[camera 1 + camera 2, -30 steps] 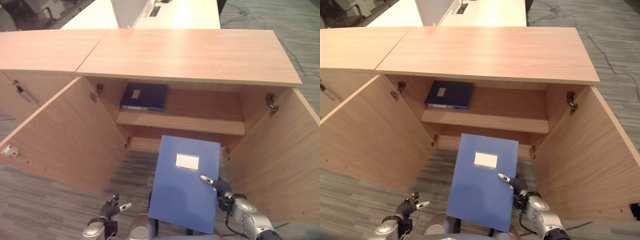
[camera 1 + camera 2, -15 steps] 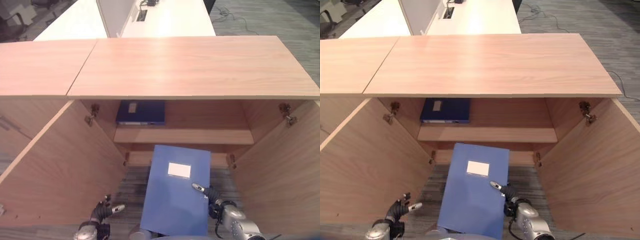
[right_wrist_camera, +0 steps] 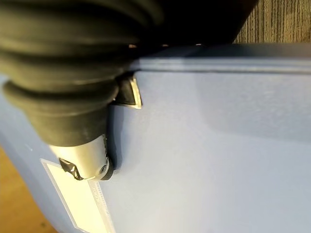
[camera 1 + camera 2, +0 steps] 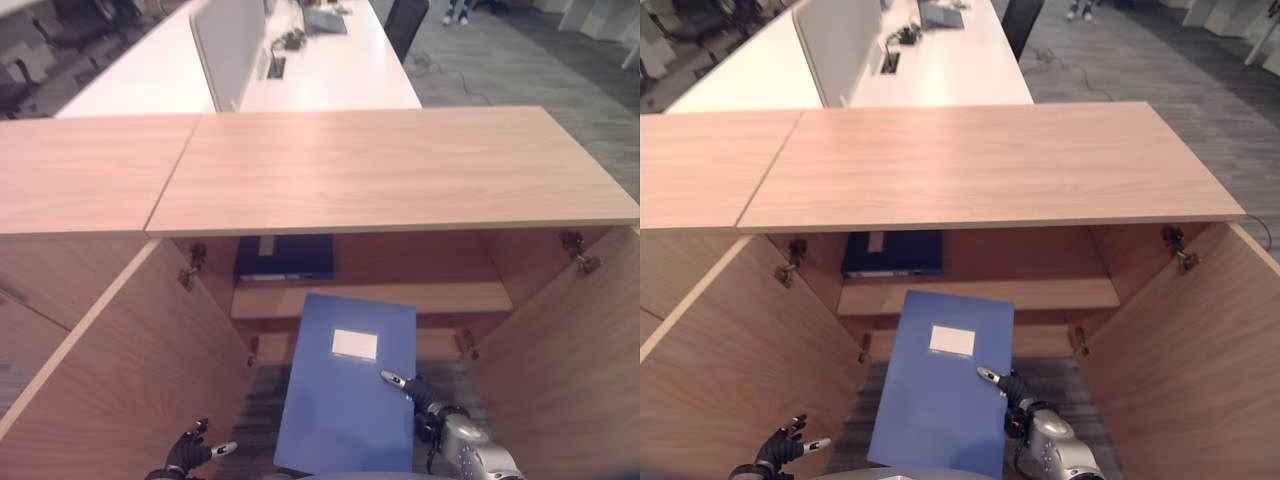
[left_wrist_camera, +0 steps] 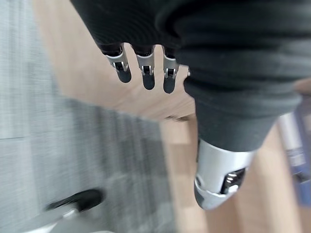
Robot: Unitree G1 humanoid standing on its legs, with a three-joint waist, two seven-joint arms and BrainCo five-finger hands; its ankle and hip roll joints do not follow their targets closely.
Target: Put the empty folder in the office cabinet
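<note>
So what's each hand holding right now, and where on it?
Right hand pinches the blue folder at its right edge; left hand holds nothing.

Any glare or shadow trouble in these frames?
Left eye view: soft sheen on the cabinet top, white desk behind runs bright, the shelf below sits in shade so the dark folder on it reads dim. Right wrist view: a shadow band crosses the blue folder.
</note>
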